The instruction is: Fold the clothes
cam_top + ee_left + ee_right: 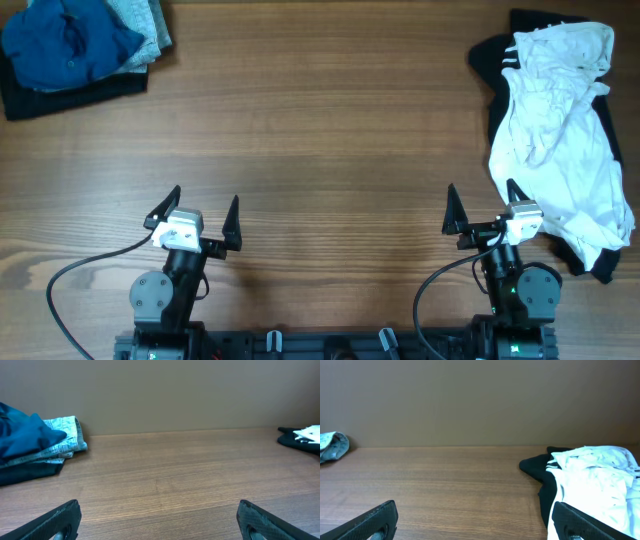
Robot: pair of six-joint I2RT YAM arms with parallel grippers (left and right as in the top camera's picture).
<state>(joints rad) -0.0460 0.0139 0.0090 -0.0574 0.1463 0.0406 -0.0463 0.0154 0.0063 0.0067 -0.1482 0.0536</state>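
Note:
The clothes, a crumpled white T-shirt (560,130), lie in a heap at the table's right side, partly on top of a black garment (493,62). The right wrist view shows the T-shirt (592,482) ahead to the right. It is a small white patch (310,434) at the far right of the left wrist view. My right gripper (481,190) is open near the front edge, its right finger close beside the shirt's near-left edge, nothing between the fingers (370,520). My left gripper (205,197) is open over bare wood at the front left (159,520).
A pile of blue and grey folded garments (70,45) on a dark cloth sits at the back left corner, also visible in the left wrist view (35,442). Bare wooden table (320,110) stretches between the two piles. A plain wall stands behind the far edge.

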